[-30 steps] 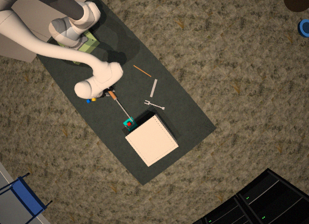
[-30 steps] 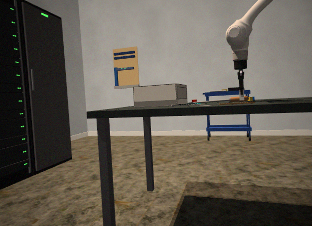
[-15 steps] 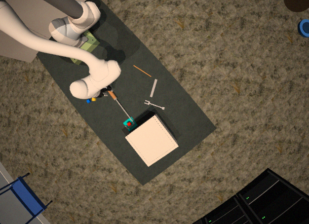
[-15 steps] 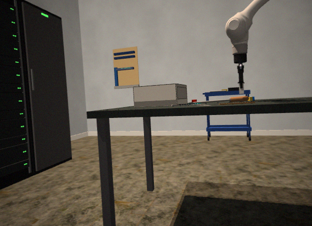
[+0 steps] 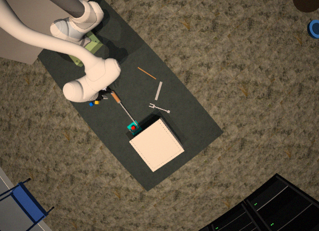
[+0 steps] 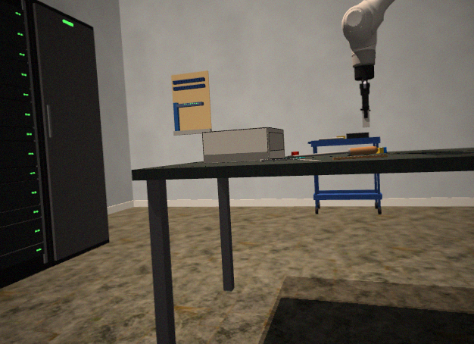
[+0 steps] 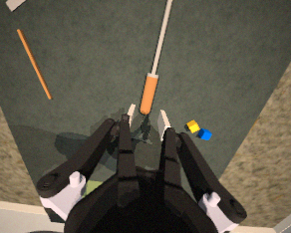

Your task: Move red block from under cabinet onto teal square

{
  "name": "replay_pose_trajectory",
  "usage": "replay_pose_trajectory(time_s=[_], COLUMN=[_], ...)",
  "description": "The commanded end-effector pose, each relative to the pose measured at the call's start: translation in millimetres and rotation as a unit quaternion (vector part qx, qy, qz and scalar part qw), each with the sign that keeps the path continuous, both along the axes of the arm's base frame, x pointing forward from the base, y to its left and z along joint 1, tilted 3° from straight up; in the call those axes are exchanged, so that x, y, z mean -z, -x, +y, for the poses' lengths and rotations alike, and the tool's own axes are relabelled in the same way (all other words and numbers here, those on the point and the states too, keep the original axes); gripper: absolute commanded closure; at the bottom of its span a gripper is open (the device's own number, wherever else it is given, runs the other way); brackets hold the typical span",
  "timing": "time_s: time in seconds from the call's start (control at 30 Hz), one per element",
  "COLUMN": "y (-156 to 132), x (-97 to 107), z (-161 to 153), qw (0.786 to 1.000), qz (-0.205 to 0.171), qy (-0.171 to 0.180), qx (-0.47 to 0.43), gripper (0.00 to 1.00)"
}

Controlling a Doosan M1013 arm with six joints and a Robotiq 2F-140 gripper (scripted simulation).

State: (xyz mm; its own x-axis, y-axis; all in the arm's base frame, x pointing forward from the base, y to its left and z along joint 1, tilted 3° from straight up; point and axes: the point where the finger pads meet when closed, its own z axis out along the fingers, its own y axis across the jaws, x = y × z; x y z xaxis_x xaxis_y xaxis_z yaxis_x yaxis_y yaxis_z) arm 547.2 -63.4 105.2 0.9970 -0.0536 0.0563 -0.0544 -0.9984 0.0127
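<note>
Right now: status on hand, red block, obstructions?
Hand raised above table, partly open, empty. Red block on teal square. Rake tool lying on table, head around block.

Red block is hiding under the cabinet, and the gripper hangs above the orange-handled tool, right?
Not quite. The red block is not under the cabinet; it sits out on the teal square beside it, as the top view shows. The gripper does hang above the orange-handled tool.
</note>
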Motion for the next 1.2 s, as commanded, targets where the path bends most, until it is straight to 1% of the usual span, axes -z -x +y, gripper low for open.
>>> replay_pose_trajectory(time_s=[0.0, 0.2, 0.4, 1.17], y=[-2, 0, 0, 1], x=[-20, -42, -54, -56], z=[2, 2, 2, 2], qw=[1.0, 1.0, 1.0, 1.0], qz=[-0.002, -0.002, -0.002, -0.002], qy=[0.0, 0.0, 0.0, 0.0], qx=[0.002, 0.002, 0.002, 0.002], gripper=[0.66, 0.66, 0.66, 0.66])
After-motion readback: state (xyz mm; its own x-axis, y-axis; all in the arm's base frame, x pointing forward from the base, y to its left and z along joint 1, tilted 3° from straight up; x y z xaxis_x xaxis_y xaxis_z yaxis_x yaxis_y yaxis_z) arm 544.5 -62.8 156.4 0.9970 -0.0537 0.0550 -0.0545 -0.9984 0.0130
